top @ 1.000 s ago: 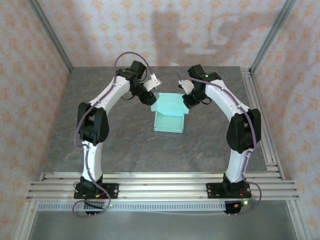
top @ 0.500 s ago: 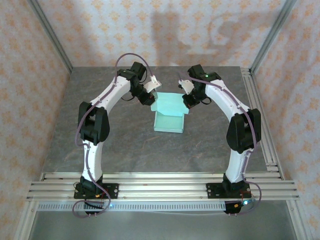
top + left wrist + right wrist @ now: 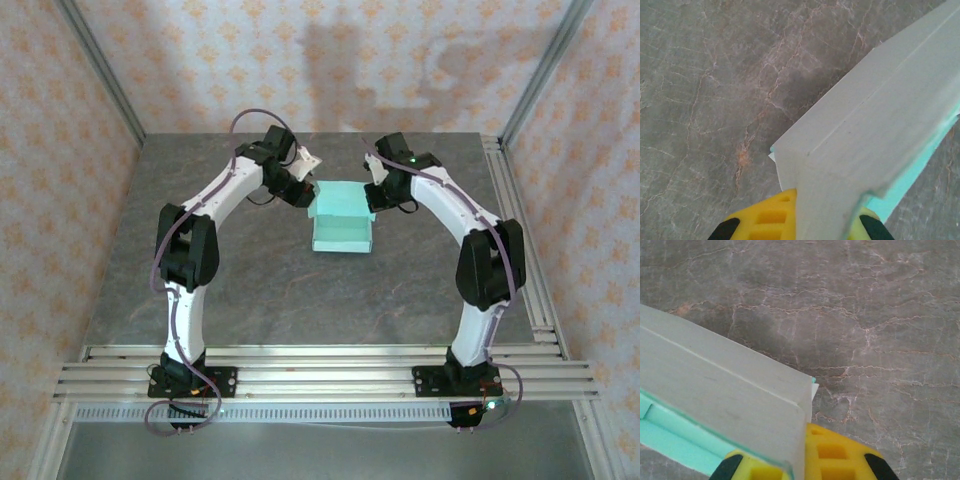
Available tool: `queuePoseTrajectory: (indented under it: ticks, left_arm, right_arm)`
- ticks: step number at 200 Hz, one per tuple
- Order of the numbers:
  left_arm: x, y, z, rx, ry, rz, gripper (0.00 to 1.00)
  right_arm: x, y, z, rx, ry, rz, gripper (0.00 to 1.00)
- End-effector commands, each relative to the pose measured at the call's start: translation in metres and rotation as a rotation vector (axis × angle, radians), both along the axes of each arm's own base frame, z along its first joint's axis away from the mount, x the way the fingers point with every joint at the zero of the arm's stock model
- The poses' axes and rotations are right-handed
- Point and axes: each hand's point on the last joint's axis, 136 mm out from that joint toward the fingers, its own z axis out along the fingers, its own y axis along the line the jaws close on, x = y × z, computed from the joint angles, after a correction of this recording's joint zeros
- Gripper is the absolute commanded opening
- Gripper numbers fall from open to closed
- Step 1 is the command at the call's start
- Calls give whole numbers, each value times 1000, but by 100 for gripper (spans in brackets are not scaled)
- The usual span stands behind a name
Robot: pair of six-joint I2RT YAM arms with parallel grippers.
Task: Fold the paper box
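The pale mint-green paper box (image 3: 341, 217) rests on the grey table (image 3: 250, 280) between the two arms, its far panel raised. At that panel's left corner my left gripper (image 3: 307, 193) is shut on the card; in the left wrist view the whitish underside of the paper box (image 3: 875, 130) runs down between the yellow fingers (image 3: 765, 220). My right gripper (image 3: 372, 198) is shut on the right corner. The right wrist view has the paper box (image 3: 715, 395) pinched between yellow fingers (image 3: 840, 460), with a mint inner edge low on the left.
Metal frame rails (image 3: 320, 365) cross the near edge, and a vertical rail (image 3: 520, 240) runs along the right side. Patterned walls stand on three sides. Bare marbled table lies in front of the box.
Both grippers have turned with the far panel. The panel stands more upright, and the box looks shorter from above.
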Motion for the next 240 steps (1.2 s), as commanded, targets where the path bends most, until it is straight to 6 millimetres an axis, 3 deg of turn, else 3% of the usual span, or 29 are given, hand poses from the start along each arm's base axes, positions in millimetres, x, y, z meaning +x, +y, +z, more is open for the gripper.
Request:
queuePoseTrajectory:
  ticks: [1,63,108,158,240]
  left_arm:
    - [5,-16,33,-63,-57,100,0]
    - [13,-19,39,-5,-101,244,0]
    - [16,-17,28,-6,-60,386,0]
    - [13,-28,31,-43,-110,390,0]
    - [14,-23,23,-63,-146,454,0]
  right_arm:
    - [12,0,25,33,-123,-129,0]
    - [12,4,37,70,-219,-251,0]
    - [12,6,43,173,-297,-351,0]
    - [16,1,43,246,-369,-462,0]
    - [13,-2,37,236,-439,-464,0]
